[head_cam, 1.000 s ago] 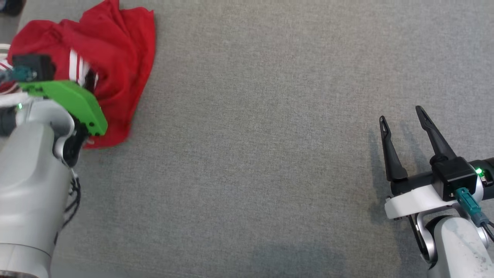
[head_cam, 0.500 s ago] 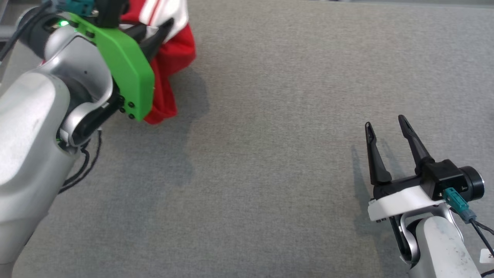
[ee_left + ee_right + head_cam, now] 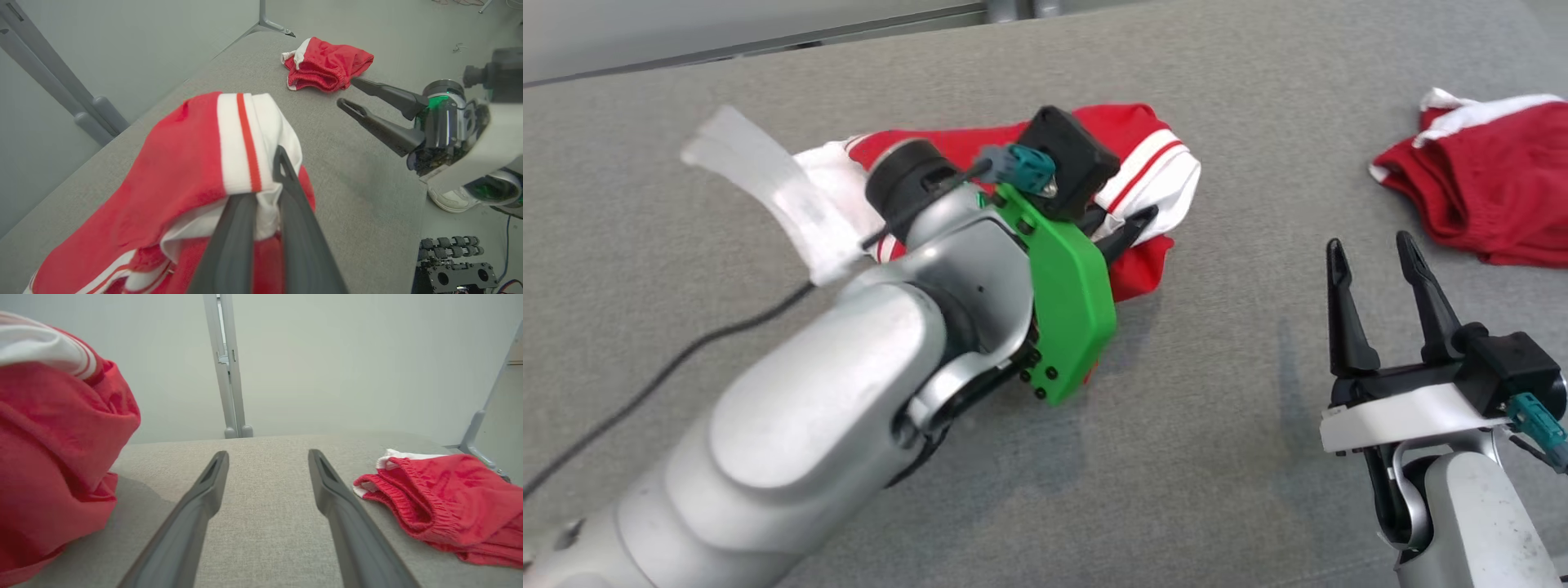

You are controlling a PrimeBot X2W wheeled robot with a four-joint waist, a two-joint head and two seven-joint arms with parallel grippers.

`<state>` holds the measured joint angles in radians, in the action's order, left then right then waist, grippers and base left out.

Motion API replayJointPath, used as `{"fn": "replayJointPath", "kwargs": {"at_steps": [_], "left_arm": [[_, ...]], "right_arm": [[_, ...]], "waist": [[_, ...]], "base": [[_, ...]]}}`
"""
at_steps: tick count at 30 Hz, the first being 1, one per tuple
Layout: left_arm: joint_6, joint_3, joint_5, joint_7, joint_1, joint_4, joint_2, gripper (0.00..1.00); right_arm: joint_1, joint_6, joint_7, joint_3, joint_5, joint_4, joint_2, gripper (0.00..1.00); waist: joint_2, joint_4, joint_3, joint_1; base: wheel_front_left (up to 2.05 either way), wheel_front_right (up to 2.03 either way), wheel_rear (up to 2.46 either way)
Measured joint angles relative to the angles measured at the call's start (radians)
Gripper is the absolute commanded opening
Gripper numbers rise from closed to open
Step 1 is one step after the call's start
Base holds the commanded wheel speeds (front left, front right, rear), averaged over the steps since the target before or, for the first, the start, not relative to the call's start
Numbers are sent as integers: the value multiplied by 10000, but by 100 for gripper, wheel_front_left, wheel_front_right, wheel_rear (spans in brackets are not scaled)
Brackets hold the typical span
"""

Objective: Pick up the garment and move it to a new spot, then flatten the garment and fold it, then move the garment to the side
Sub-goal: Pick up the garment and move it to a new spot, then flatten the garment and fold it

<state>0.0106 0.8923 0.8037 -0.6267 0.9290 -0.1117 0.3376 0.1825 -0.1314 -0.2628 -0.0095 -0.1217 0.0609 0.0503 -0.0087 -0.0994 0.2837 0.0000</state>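
Well, on my left the left gripper (image 3: 1131, 229) is clamped on the white-striped edge of the red garment (image 3: 1152, 163). The garment is bunched up left of centre on the grey table (image 3: 1217, 408); I cannot tell whether its lower folds touch the surface. Further right, my right gripper (image 3: 1370, 245) hovers with its fingers spread, holding nothing. At the far right a second red garment (image 3: 1494, 188) lies folded.
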Motion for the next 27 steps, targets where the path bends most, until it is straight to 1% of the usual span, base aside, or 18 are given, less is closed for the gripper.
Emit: {"fn": "replayJointPath", "kwargs": {"at_steps": [1,2,4,6,7,8,9,11,13,16,19,21,23,25,27], "left_arm": [[-123,151,-213,291,-128,378,-219,0],[-303,439,-690,928,-471,1267,-556,0],[-458,617,-938,1551,-891,2263,-844,0],[-523,777,-1080,2169,-1280,3173,-1168,0],[-564,846,-1147,2441,-1436,3561,-1331,9],[-562,911,-1193,2673,-1564,3902,-1465,52],[-548,963,-1185,2851,-1685,4188,-1590,100],[-454,1154,-1243,3126,-1828,4520,-1768,100],[-412,1202,-1290,3373,-1831,4556,-1965,100],[-403,1204,-1296,3628,-1845,4142,-2117,100],[-437,1104,-1043,3695,-2063,3405,-2238,100],[-598,943,-1053,3866,-2068,3172,-2228,100],[-825,725,-1279,4226,-1991,3273,-2079,100],[-1066,472,-1384,4535,-1956,3680,-1910,100],[-1277,393,-1511,4623,-1959,4196,-1695,100]], "right_arm": [[-32,2,2,-44,-59,-2,4,100],[-79,4,2,-12,-157,21,8,100],[-130,4,0,86,-199,27,2,100],[-191,4,0,178,-263,29,0,100],[-223,6,0,209,-265,35,-2,100],[-263,4,2,230,-267,36,-2,100],[-314,6,0,226,-267,40,0,100],[-393,6,0,180,-265,36,-4,100],[-481,6,0,50,-244,19,0,100],[-627,6,0,-92,-102,2,0,100],[-654,6,2,-107,27,-46,-2,100],[-657,6,0,-46,86,-44,-2,100],[-647,6,0,84,119,-38,-6,100],[-602,6,2,192,153,-29,-8,100],[-531,6,0,236,190,-25,-12,100]], "waist": [[0,-189,-3,0],[0,-552,-2,0],[0,-912,7,0],[0,-1246,21,0],[0,-1398,29,0],[0,-1543,38,0],[0,-1669,45,0],[0,-1873,51,0],[0,-1962,29,0],[0,-1880,-2,0],[0,-1658,-45,0],[0,-1493,-63,0],[0,-1338,-73,0],[0,-1213,-75,0],[0,-1132,-77,0]], "base": [[0,0,0],[0,0,0],[0,0,0],[0,0,0],[0,0,0],[0,0,0],[0,0,0],[0,0,0],[0,0,0],[0,0,0],[0,0,0],[0,0,0],[0,0,0],[0,0,0],[0,0,0]]}}
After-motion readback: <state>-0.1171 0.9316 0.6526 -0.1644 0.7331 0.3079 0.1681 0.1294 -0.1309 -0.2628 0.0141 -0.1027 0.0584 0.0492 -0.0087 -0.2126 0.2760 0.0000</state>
